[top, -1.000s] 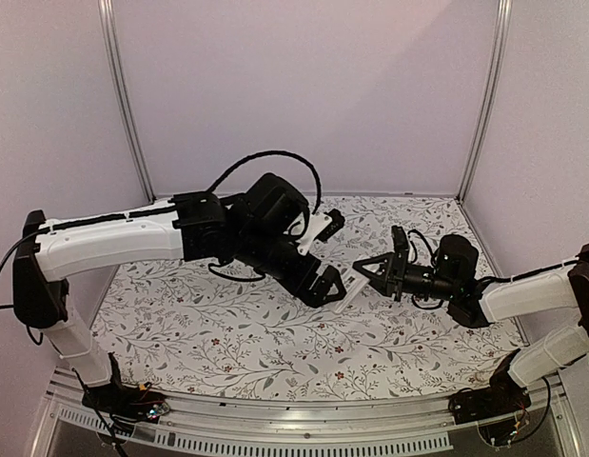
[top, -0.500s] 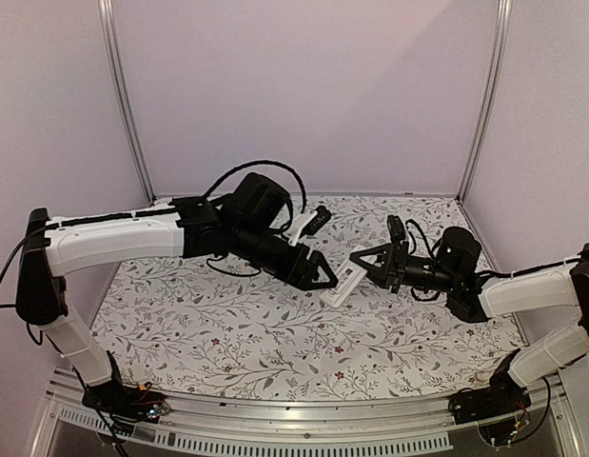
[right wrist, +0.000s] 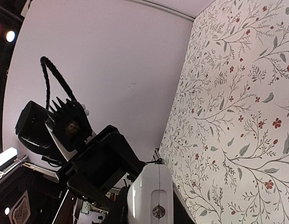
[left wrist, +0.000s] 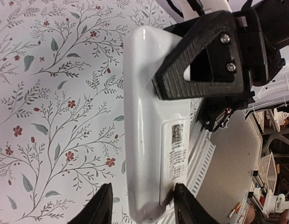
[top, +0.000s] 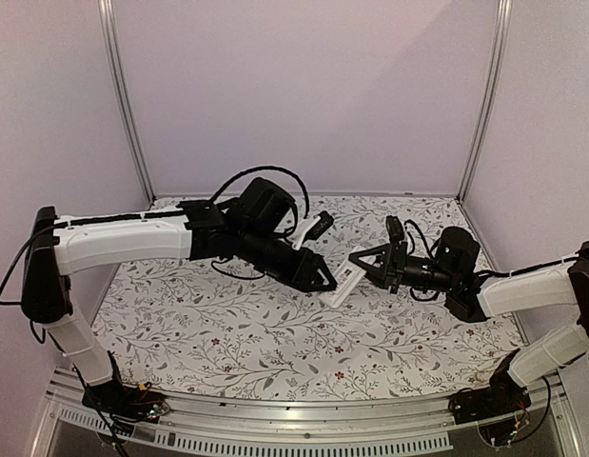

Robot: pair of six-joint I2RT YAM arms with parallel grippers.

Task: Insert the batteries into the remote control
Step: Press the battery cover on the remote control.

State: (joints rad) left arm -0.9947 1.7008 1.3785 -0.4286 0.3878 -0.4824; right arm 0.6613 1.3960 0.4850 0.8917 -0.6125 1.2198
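While flowered tablecloth (top: 227,333) lies between lilac walls (top: 304,86) | right tool (top: 359,265) grips remote control (left wrist: 146,121) | left tool (left wrist: 143,203): cannot tell

The left arm (top: 123,238) and the right arm (top: 522,290) stretch toward each other, left hand (top: 324,280) half open, right hand (top: 357,260) clamped on the remote.

Remote (top: 343,285) between left hand (top: 326,279), right hand (top: 356,264)

Table (top: 275,411) bears 1 floral cloth (top: 227,333) (leafy sprigs, red blossoms).
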